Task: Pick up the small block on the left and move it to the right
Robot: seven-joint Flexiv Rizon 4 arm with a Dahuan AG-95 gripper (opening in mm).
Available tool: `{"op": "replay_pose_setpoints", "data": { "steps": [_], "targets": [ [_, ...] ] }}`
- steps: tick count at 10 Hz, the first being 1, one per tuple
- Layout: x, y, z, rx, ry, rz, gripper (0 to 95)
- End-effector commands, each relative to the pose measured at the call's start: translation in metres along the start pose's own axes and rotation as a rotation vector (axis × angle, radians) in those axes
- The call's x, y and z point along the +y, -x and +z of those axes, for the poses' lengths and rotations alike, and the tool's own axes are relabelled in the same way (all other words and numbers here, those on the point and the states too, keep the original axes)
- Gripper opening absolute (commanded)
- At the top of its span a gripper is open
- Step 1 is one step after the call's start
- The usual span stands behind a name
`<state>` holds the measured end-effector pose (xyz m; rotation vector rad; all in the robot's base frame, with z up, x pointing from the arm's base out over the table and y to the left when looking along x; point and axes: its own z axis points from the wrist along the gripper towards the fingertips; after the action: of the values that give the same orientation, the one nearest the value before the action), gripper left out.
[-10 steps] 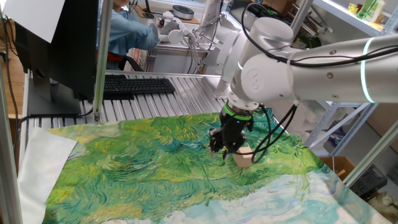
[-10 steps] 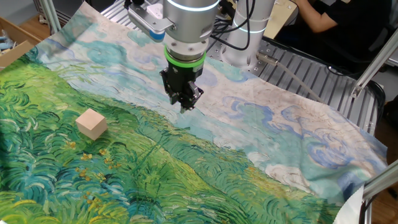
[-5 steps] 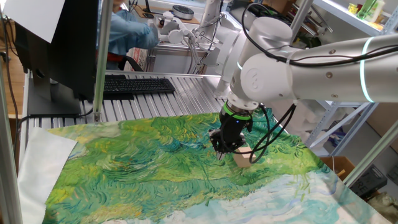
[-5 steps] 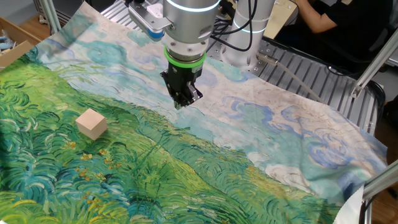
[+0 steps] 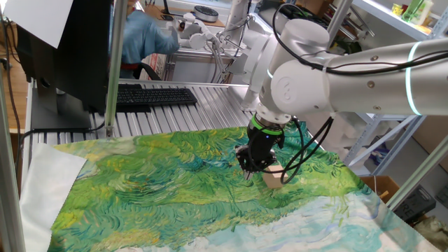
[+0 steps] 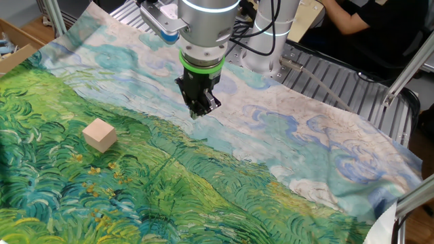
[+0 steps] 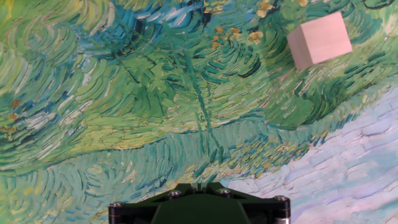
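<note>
A robot gripper [image 6: 196,110] hangs above a painted green and blue cloth [image 6: 203,183], pointing straight down, its fingers clenched together on nothing. The small block [image 6: 100,134] sits on the cloth, well apart, toward eight o'clock from it

Block [image 6: 100,134] on cloth [image 6: 224,190], apart from claw [image 6: 197,112]

Before me: painted green-and-blue cloth [image 6: 203,183] over my ribbed metal worktop [image 5: 182,115]; black keyboard [image 5: 155,96]; dark monitor [image 5: 66,49].
</note>
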<state>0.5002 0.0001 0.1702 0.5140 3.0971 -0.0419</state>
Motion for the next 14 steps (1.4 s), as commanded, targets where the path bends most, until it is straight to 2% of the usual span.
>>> {"op": "replay_pose_setpoints", "data": {
  "steps": [1,5,7,8,10,11,14],
  "targets": [
    [0.0,0.0,0.0,-0.004,-0.003,-0.001,0.0],
    [-0.003,0.001,0.0,-0.009,-0.003,-0.036,0.0],
    [-0.014,0.004,-0.001,-0.009,-0.004,-0.072,0.0],
    [-0.028,0.008,0.002,-0.011,-0.003,-0.088,0.0],
    [-0.042,0.015,0.008,-0.017,-0.001,-0.098,0.0],
    [-0.045,0.019,0.008,-0.018,-0.001,-0.1,0.0],
    [-0.058,0.045,-0.001,-0.017,0.0,-0.138,0.0]
  ]
}}
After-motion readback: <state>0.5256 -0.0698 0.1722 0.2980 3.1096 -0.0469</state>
